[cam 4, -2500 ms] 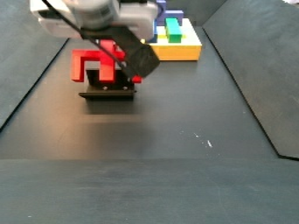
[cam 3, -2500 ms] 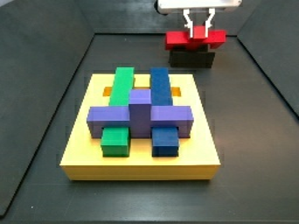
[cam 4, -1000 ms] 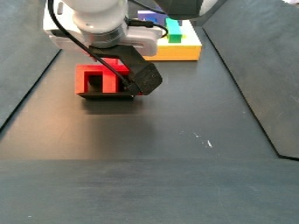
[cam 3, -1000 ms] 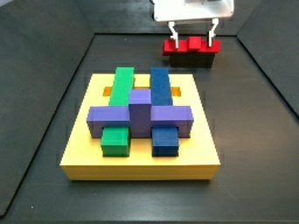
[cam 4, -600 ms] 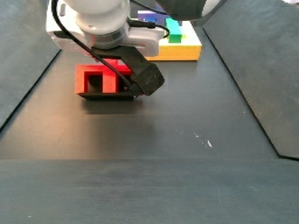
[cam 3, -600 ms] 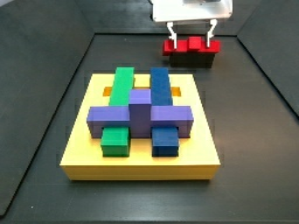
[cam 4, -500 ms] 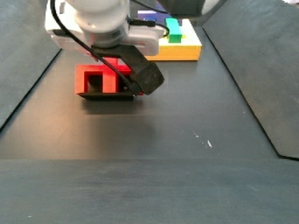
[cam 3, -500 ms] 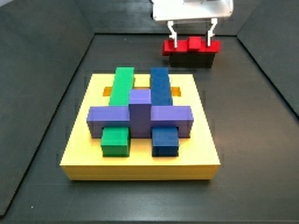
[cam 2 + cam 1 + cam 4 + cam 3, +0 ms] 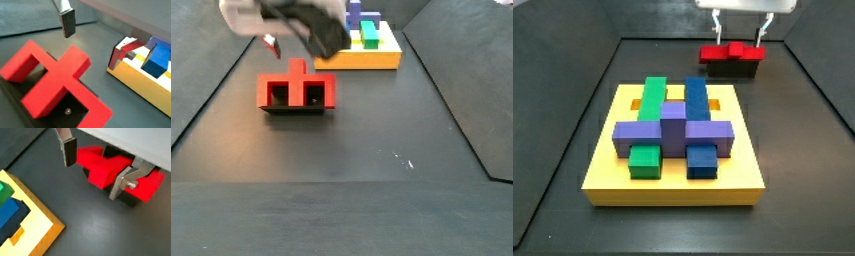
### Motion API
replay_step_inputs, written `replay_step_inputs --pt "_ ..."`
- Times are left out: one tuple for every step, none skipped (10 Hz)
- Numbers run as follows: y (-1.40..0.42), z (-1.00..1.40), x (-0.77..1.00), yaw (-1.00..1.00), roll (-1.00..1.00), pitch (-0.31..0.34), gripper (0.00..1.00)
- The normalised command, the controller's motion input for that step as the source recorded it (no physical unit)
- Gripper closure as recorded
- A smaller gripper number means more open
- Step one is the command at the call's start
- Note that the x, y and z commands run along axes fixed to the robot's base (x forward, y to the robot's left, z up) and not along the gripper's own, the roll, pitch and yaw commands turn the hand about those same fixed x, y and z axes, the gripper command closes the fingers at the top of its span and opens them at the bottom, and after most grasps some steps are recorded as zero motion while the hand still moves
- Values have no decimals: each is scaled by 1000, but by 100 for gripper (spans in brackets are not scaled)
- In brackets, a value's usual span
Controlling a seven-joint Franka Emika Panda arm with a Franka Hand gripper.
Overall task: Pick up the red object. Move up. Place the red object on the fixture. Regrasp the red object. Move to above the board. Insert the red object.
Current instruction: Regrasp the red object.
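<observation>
The red object [image 9: 734, 51] lies on top of the black fixture [image 9: 731, 69] at the far end of the floor; in a side view it shows as a notched red bar [image 9: 297, 90]. My gripper [image 9: 740, 26] hangs above it, open, with nothing between its fingers. In a wrist view the silver fingers [image 9: 67, 152] stand either side of the red object [image 9: 100, 169], above it and clear of it. The yellow board [image 9: 673, 186] with green, blue and purple blocks lies nearer the front.
In a wrist view the board's yellow edge [image 9: 140, 84] and a blue block [image 9: 159, 60] sit close beside one finger. Dark walls ring the black floor [image 9: 372, 170]. The board [image 9: 374, 60] stands in front of the fixture [image 9: 294, 109].
The gripper, which was low around the red object on the fixture, has let go. The red object stays on the fixture.
</observation>
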Motion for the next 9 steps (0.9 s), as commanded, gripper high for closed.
replay_step_inputs --pt "-54 909 0 0 583 177 0" --pt "-71 834 0 0 509 209 0" --pt "0 766 6 0 494 229 0" --pt "0 649 214 0 529 320 0" --pt "0 597 291 0 586 374 0" --pt "0 666 83 -23 723 229 0" --pt "0 626 314 -3 931 240 0" --pt "-11 357 489 0 940 349 0" --pt "-23 229 269 0 946 251 0"
